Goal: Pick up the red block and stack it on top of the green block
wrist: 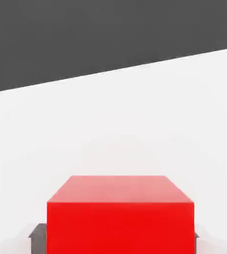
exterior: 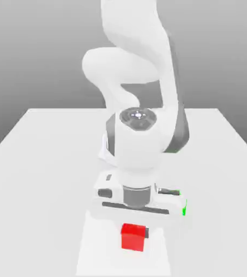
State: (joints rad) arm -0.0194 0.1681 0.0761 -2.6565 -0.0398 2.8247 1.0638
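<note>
Red block: small bright red matte cube (exterior: 132, 237), on the white tabletop (exterior: 33, 178) near the front edge, directly under the hand.
Green block: small bright green matte cube (exterior: 184, 208), just a sliver visible behind the hand on the exterior view's right, close to the red one.
Gripper: two-finger gripper (exterior: 133, 227) open around the red cube, one dark finger (wrist: 37, 234) beside each side face.
Handling: judged light, rigid, flat-sided; smooth faces could slip.
Hold: opposite vertical faces, mid-height, squarely centred.
</note>
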